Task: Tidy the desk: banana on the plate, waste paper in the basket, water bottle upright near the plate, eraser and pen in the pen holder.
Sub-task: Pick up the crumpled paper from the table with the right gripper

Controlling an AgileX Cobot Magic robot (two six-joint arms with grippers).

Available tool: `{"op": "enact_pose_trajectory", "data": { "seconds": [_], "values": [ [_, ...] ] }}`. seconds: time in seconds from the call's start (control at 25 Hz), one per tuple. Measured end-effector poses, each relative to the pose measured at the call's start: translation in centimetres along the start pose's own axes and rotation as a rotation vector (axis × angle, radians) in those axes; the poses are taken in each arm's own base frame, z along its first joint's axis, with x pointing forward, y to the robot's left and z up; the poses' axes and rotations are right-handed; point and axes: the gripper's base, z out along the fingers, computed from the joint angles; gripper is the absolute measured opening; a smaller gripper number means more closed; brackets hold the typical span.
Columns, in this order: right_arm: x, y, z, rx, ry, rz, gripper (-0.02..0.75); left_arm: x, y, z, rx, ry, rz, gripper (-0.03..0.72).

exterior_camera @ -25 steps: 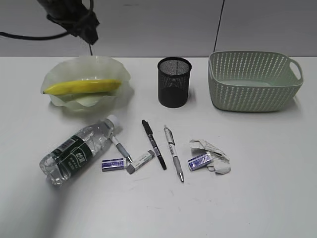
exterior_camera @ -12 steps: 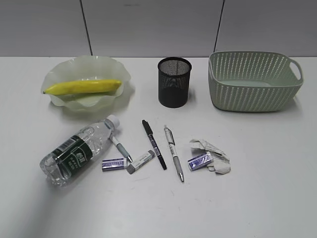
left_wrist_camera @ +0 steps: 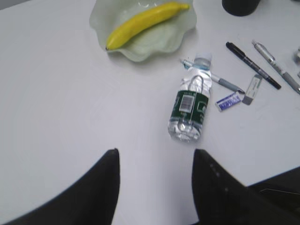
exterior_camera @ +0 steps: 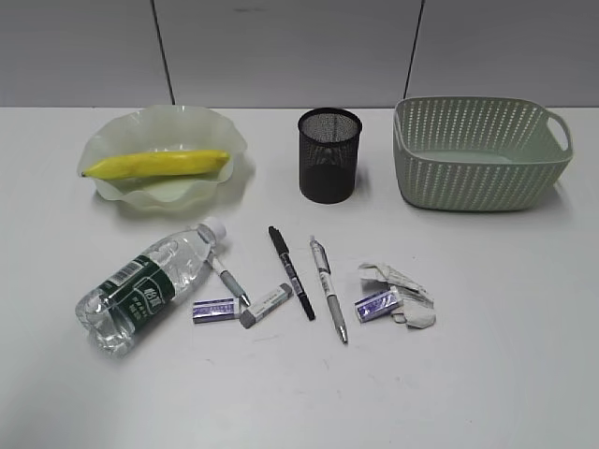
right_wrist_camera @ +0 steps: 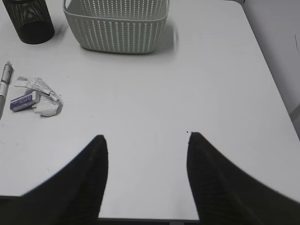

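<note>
The banana [exterior_camera: 154, 164] lies in the wavy green plate [exterior_camera: 225, 140] at the back left; both show in the left wrist view, banana [left_wrist_camera: 145, 21], plate [left_wrist_camera: 185, 35]. The water bottle [exterior_camera: 150, 281] lies on its side on the desk [exterior_camera: 505, 355], also seen from the left wrist [left_wrist_camera: 190, 110]. Three pens [exterior_camera: 292, 271] and three erasers [exterior_camera: 265, 305] lie in the middle. The waste paper [exterior_camera: 402, 290] lies right of them, under one eraser [right_wrist_camera: 24, 101]. The black pen holder [exterior_camera: 329, 154] and the basket [exterior_camera: 482, 154] stand at the back. My left gripper [left_wrist_camera: 154, 159] and right gripper [right_wrist_camera: 146, 140] are open and empty, out of the exterior view.
The desk's right edge [right_wrist_camera: 269, 79] runs well to the right of the basket. A grey panelled wall [exterior_camera: 281, 51] stands behind the desk.
The left arm, which was above the plate at the back left a second ago, has withdrawn out of the exterior view. The objects have not moved.
</note>
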Motion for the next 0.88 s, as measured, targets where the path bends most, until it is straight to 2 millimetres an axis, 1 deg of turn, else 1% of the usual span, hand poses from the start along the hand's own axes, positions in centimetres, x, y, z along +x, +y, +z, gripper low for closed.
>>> {"op": "enact_pose_trajectory", "data": {
  "seconds": [0.08,0.16,0.24,0.36,0.44,0.52,0.56,0.72,0.88],
  "values": [
    [0.0,0.0,0.0,0.000,0.000,0.000,0.436,3.6,-0.1,-1.1,-0.002,-0.043,-0.003,0.375],
    [0.0,0.0,0.0,0.000,0.000,0.000,0.436,6.9,-0.3,-1.2,-0.004,-0.088,-0.004,0.375],
    [0.0,0.0,0.0,0.000,-0.002,0.000,0.436,9.8,-0.4,-1.5,-0.006,-0.175,-0.006,0.375],
    [-0.9,0.2,-0.4,-0.021,-0.075,0.015,0.430,13.5,-0.6,-0.9,-0.010,-0.268,-0.006,0.375],
    [-2.0,0.4,-0.2,-0.042,-0.126,0.006,0.418,15.4,-0.7,-0.3,-0.011,-0.307,-0.007,0.375],
    [-3.2,0.6,0.9,-0.074,-0.116,-0.044,0.412,16.5,-0.8,-0.2,-0.010,-0.374,-0.009,0.375],
    [-3.9,0.8,1.7,-0.096,-0.090,-0.071,0.411,16.7,-0.8,-0.3,-0.008,-0.392,-0.009,0.373],
    [-6.6,1.7,5.2,-0.223,0.032,-0.151,0.406,16.6,-0.9,-0.2,-0.002,-0.406,-0.012,0.354],
    [-9.7,3.0,9.3,-0.356,0.146,-0.233,0.405,16.5,-0.9,-0.2,-0.002,-0.406,-0.012,0.321]
  ]
}}
